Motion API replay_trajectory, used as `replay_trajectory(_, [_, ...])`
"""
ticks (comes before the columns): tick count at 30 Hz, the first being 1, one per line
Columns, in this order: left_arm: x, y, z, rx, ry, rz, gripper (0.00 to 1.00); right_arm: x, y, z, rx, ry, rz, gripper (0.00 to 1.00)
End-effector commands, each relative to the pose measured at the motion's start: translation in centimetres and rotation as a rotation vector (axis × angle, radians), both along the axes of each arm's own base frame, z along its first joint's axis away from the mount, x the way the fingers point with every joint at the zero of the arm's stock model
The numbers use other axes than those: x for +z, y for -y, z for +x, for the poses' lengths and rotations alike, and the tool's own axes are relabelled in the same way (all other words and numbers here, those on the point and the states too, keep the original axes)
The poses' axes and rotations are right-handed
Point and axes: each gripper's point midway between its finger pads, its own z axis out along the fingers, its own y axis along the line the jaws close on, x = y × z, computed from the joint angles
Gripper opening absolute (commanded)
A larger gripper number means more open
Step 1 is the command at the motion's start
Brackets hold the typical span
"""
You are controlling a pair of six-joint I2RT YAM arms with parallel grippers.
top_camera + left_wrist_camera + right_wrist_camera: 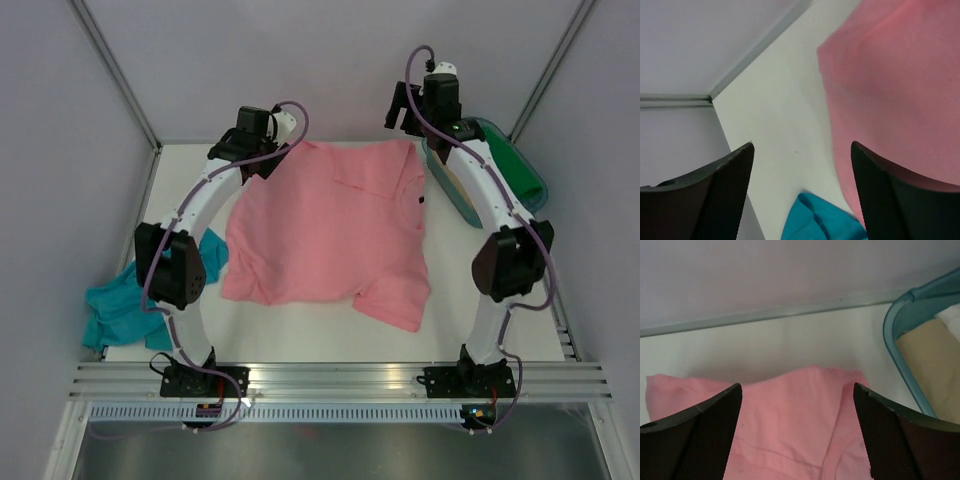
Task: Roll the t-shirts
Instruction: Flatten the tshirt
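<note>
A white desk (280,325) within pale grey walls (330,70) carries a soft salmon-pink cloth t-shirt (330,230) spread flat, with a crumpled teal-blue t-shirt (115,310) at its left edge. Both arms' jaws gape wide, empty.

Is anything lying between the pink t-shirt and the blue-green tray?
Nothing. The right wrist view shows only a bare strip of white table between the pink t-shirt and the tray rim.

Two unrolled t-shirts, one tray (525,175)
One pink t-shirt (330,225), one teal t-shirt (112,310); the tray is the only one.
</note>
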Motion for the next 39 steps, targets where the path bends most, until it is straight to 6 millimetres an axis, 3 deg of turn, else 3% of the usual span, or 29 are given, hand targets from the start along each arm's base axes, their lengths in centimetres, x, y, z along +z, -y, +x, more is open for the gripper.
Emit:
replay_trajectory(1, [2.0,-1.3,2.6,0.079,0.087,0.034,0.84,-1.4,1.7,1.7,-0.101,-0.086,-0.052,0.98])
replay_trajectory(3, [1.8,-1.1,1.7,0.056,0.073,0.012,0.84,-3.5,2.8,1.3,-0.136,-0.146,-0.113,0.98])
replay_trajectory(4, [2.4,-1.2,-0.3,0.039,0.072,-0.016,0.82,-1.9,3.2,0.1,-0.147,-0.110,-0.112,0.98])
replay_trajectory(5, [2.2,-0.9,-1.5,0.012,0.060,-0.035,0.81,-6.1,3.9,-1.5,-0.166,-0.195,-0.138,0.98])
replay_trajectory(6, [2.1,0.1,-3.1,-0.058,0.040,-0.068,0.80,-7.0,4.2,-2.7,-0.181,-0.207,-0.131,0.98])
replay_trajectory(7, [-1.0,0.1,-5.3,-0.107,-0.035,-0.039,0.77,-4.9,4.5,-4.3,-0.195,-0.139,-0.094,0.98])
replay_trajectory(8, [0.3,0.8,-7.7,-0.172,-0.011,-0.046,0.75,-9.8,4.9,-6.6,-0.204,-0.233,-0.101,0.97])
replay_trajectory(9, [-1.1,0.5,-9.4,-0.200,-0.049,-0.013,0.74,-10.5,4.8,-7.7,-0.202,-0.231,-0.086,0.96])
replay_trajectory(10, [-5.2,-0.2,-11.9,-0.246,-0.142,0.058,0.74,-12.9,5.0,-10.4,-0.195,-0.277,-0.092,0.94])
replay_trajectory(11, [-5.4,-0.5,-13.8,-0.278,-0.146,0.079,0.74,-14.1,4.8,-11.7,-0.183,-0.305,-0.082,0.93])
replay_trajectory(12, [-7.2,-1.2,-15.2,-0.310,-0.190,0.131,0.74,-15.2,4.6,-12.8,-0.180,-0.333,-0.061,0.90])
replay_trajectory(13, [-10.8,-2.4,-17.8,-0.326,-0.288,0.177,0.74,-17.6,4.2,-14.9,-0.156,-0.390,-0.064,0.86])
replay_trajectory(15, [-12.5,-4.2,-19.8,-0.329,-0.318,0.250,0.75,-20.2,4.1,-17.4,-0.145,-0.480,-0.073,0.84])
replay_trajectory(16, [-14.9,-5.2,-21.6,-0.329,-0.377,0.278,0.76,-22.1,3.8,-19.2,-0.133,-0.538,-0.095,0.83])
replay_trajectory(18, [-16.3,-5.8,-23.2,-0.326,-0.400,0.282,0.78,-24.0,3.3,-21.6,-0.130,-0.612,-0.119,0.83])
replay_trajectory(23, [-18.3,-6.6,-23.7,-0.310,-0.398,0.305,0.80,-27.5,2.4,-26.7,-0.112,-0.706,-0.135,0.84])
replay_trajectory(25, [-20.0,-7.6,-24.4,-0.305,-0.424,0.356,0.80,-28.5,1.8,-28.6,-0.096,-0.734,-0.130,0.84])
replay_trajectory(31, [-21.2,-9.1,-23.7,-0.269,-0.422,0.392,0.82,-31.0,2.0,-31.4,-0.092,-0.767,-0.113,0.82])
replay_trajectory(33, [-21.6,-9.2,-23.4,-0.263,-0.423,0.387,0.82,-31.8,1.8,-31.8,-0.078,-0.780,-0.107,0.77])
replay_trajectory(34, [-21.9,-9.3,-23.6,-0.261,-0.438,0.388,0.82,-32.4,1.9,-32.2,-0.077,-0.796,-0.110,0.73])
replay_trajectory(35, [-22.6,-9.4,-24.0,-0.262,-0.463,0.386,0.82,-32.7,1.8,-32.2,-0.073,-0.795,-0.108,0.59])
replay_trajectory(39, [-23.5,-8.9,-25.4,-0.309,-0.512,0.357,0.80,-32.5,1.7,-31.6,-0.082,-0.743,-0.074,0.22])
